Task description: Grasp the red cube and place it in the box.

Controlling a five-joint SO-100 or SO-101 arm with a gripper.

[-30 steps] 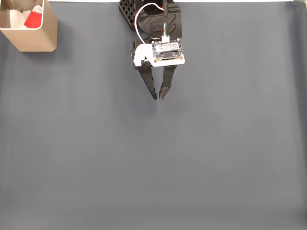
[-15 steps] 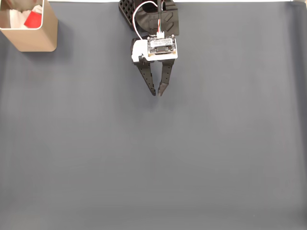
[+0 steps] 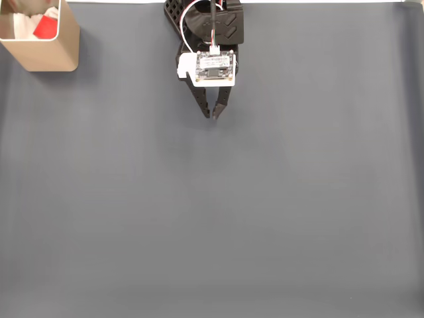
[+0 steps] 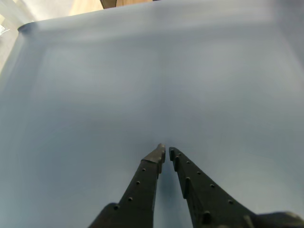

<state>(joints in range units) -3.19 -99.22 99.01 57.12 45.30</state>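
End effector (image 3: pixel 212 117) drawn back toward arm base since earlier frame, jaws narrowed nearly closed, empty, red cube (image 3: pixel 46 27) unmoved inside box (image 3: pixel 41 53)

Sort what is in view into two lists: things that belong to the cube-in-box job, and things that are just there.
Belongs to the job:
- red cube, lying inside the box
- box, top left corner of the fixed view
- gripper, fingertips nearly together, holding nothing

Just there:
- grey mat
- white material in the box

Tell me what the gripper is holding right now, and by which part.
Nothing. The gripper is shut with its fingertips together over the bare grey mat. The red cube lies inside the box.
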